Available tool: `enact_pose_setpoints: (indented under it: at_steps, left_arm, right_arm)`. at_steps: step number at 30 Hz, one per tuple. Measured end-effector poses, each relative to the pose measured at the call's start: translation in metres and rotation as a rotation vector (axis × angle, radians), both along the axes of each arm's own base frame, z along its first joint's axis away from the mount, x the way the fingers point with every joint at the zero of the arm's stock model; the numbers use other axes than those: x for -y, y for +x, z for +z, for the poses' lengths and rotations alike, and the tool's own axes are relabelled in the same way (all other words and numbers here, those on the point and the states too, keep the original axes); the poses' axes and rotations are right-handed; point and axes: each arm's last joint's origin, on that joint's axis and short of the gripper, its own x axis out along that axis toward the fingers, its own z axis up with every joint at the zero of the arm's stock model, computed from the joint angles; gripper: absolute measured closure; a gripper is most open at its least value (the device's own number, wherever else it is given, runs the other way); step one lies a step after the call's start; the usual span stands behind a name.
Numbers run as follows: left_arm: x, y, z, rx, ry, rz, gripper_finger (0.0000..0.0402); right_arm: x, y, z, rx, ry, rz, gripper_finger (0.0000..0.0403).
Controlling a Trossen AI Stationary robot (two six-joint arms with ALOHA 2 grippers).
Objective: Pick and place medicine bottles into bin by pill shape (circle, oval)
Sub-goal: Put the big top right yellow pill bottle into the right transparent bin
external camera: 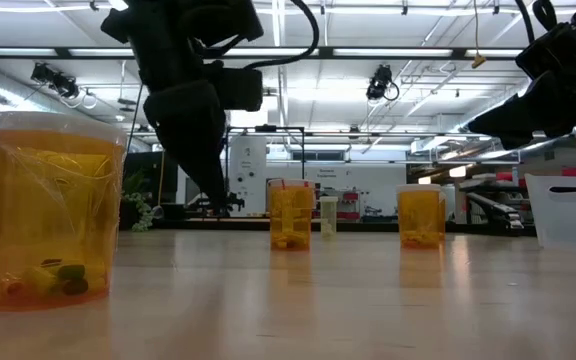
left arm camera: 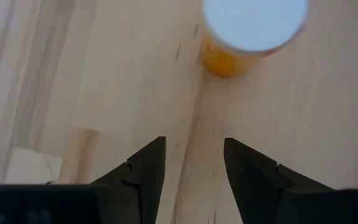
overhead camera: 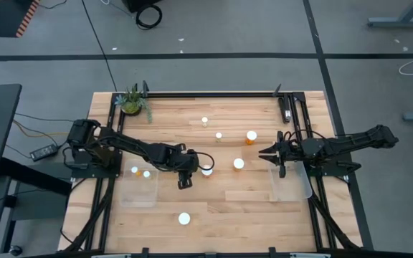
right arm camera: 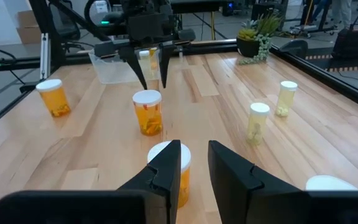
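Observation:
Several small medicine bottles with white caps stand upright on the wooden table [overhead camera: 214, 201]. My left gripper [overhead camera: 183, 183] is open and points down, its fingers [left arm camera: 145, 171] just short of an amber bottle [left arm camera: 247, 34], which also shows in the high view [overhead camera: 206, 170]. My right gripper [overhead camera: 266, 154] is open and level, a little short of another amber bottle [right arm camera: 178, 163], seen in the high view [overhead camera: 239, 163]. Two bottles [overhead camera: 140, 172] lie inside the clear left bin [overhead camera: 136, 192].
More bottles stand at the far middle [overhead camera: 204, 120], [overhead camera: 219, 135], [overhead camera: 251, 136], and one stands near the front edge [overhead camera: 184, 218], large in the low view [external camera: 53, 215]. A clear bin [overhead camera: 290, 185] sits under my right arm. A potted plant [overhead camera: 133, 102] stands at the far left corner.

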Motion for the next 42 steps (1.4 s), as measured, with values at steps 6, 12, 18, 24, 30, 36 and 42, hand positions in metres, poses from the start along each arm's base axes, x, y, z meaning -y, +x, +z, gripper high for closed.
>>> enact_pose_setpoints:
  at_steps: [6,12,18,24,30,36,42]
  left_arm:
    - [0.005,0.005,0.003,0.058,0.036,-0.059,0.023]
    - [0.008,0.006,0.004,0.07,0.069,-0.119,0.023]
    - [0.008,0.009,0.006,0.095,0.101,-0.172,0.023]
    - [0.005,0.008,0.005,0.074,0.173,-0.178,0.023]
    - [0.002,0.007,0.006,0.055,0.305,-0.18,0.023]
    - [0.0,0.009,0.008,0.049,0.45,-0.245,0.023]
    - [0.002,0.014,0.019,0.108,0.515,-0.437,0.023]
  right_arm:
    - [0.0,0.0,0.0,0.0,0.0,0.0,0.0315]
    - [0.0,0.0,0.0,0.001,0.0,0.0,0.0315]
    - [0.0,0.0,0.0,0.001,0.0,0.0,0.0315]
    - [0.0,0.0,0.0,0.003,0.0,0.0,0.0315]
    - [0.0,0.001,0.003,0.035,0.027,-0.004,0.0315]
    - [0.0,0.001,0.004,0.056,0.091,-0.015,0.0315]
    - [0.001,0.001,0.011,0.057,0.146,-0.055,0.0315]
